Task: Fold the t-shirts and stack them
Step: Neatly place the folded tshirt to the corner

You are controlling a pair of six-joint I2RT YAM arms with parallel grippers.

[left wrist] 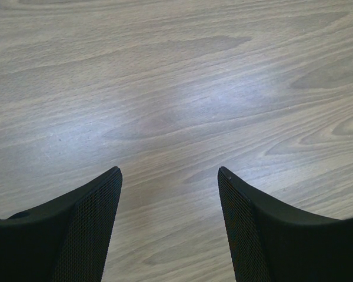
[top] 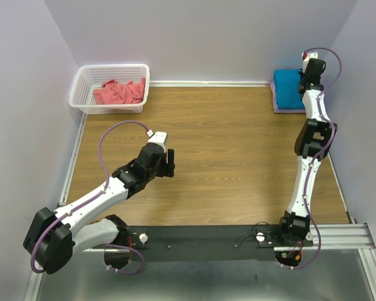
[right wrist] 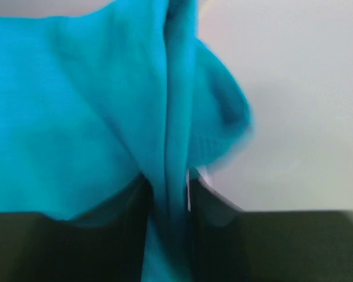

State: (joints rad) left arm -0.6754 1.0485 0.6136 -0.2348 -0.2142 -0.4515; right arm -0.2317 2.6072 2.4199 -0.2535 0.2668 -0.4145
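A folded teal-blue t-shirt (top: 287, 89) lies on a pale lavender t-shirt (top: 277, 103) at the table's far right corner. My right gripper (top: 307, 78) reaches over its right edge and is opening around a fold of the teal cloth (right wrist: 170, 135). A crumpled coral-pink t-shirt (top: 119, 92) lies in the white lattice basket (top: 81, 84) at the far left. My left gripper (top: 170, 162) is open and empty over bare wood at the table's left middle; its fingers (left wrist: 88, 223) stand wide apart.
Pale walls close in the table on the left, far and right sides. A black rail (top: 207, 235) with the arm bases runs along the near edge. Bare wooden tabletop (top: 232, 150) lies between the arms.
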